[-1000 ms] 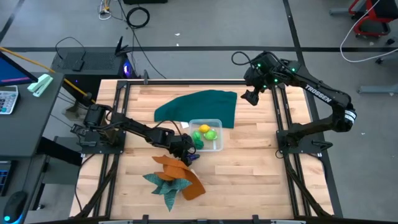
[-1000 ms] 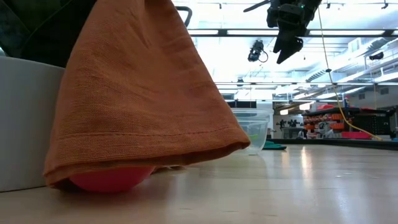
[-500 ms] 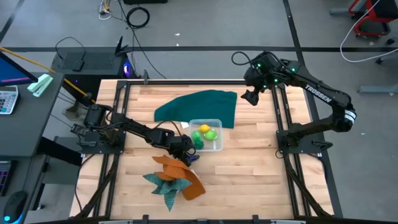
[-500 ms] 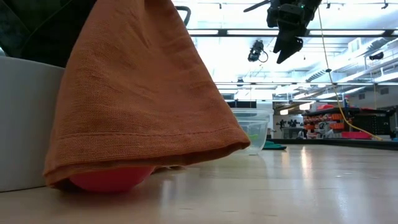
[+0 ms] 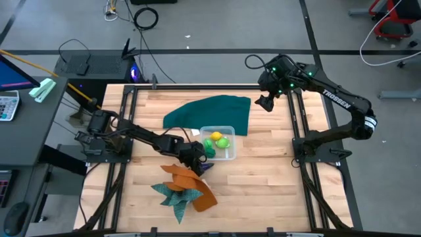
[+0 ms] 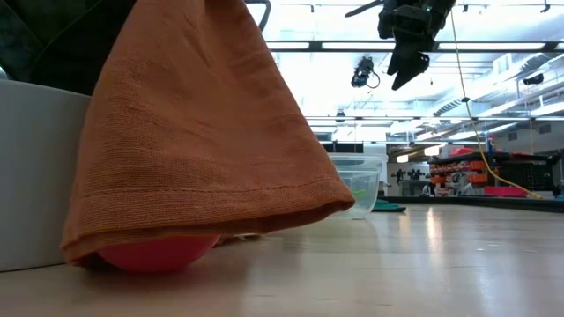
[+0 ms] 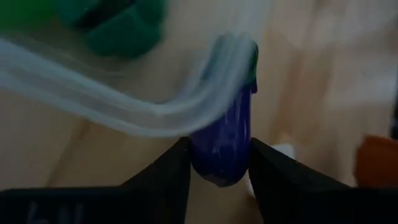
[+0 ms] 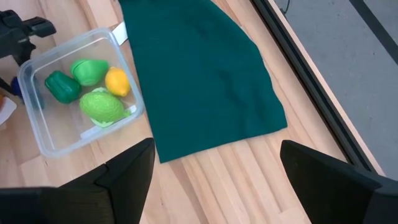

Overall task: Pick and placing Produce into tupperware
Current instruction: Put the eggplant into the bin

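The left gripper [image 7: 219,163] has its fingers pinched on the purple eggplant [image 7: 222,140] at the tupperware [image 5: 218,142]'s near-left corner, tub just to its right, while the right gripper [image 5: 264,102] hovers open far-right.

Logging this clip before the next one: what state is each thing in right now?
Left gripper: shut on the purple toy, beside the tub's corner.
Right gripper: open, empty, raised over the green cloth.
Tub: lidless, holding four toys.
Red toy: on the table, partly under the orange cloth.
Green cloth: lying flat.
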